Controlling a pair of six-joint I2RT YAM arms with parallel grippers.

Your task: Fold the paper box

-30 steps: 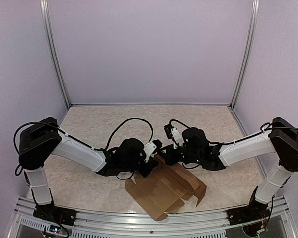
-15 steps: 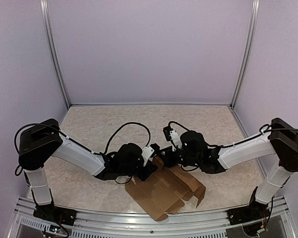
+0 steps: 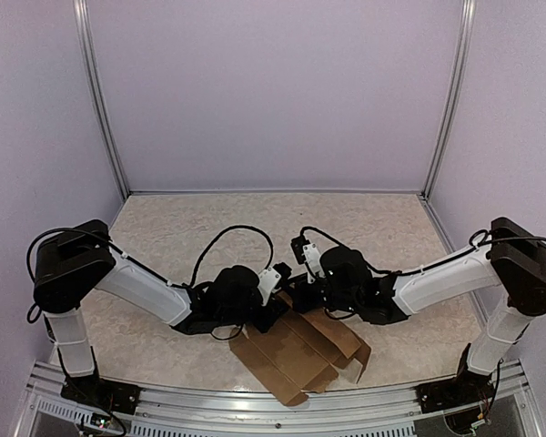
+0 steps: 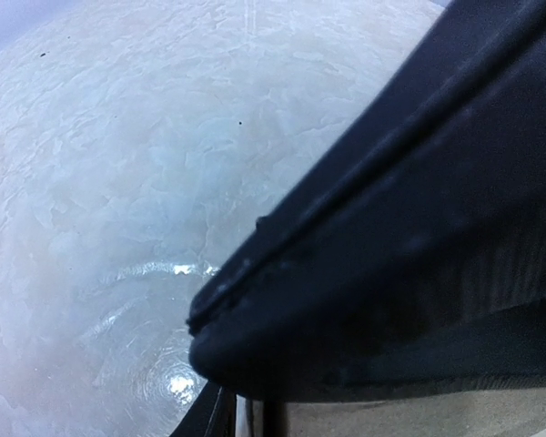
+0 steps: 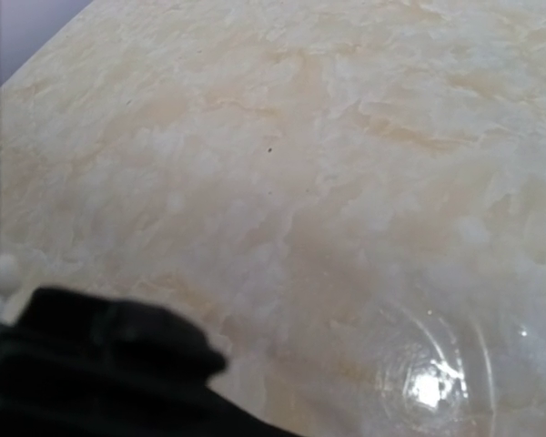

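The paper box is a partly folded brown die-cut sheet with flaps, lying on the table near the front edge. Both grippers meet low at its far left corner. My left gripper comes in from the left. In the left wrist view one dark finger fills the frame above a strip of cardboard, and its jaw gap is hidden. My right gripper reaches in from the right and is shut. Whether it pinches the sheet does not show. The right wrist view gives only the bare table and a dark blurred shape.
The marbled beige table is walled by pale panels on three sides. A metal rail runs along the near edge just in front of the sheet. Black cables loop above both wrists.
Both arms have shifted only slightly. The right wrist slid left toward the sheet's far corner. The sheet's right flap lies flatter and the sheet shifted slightly left.
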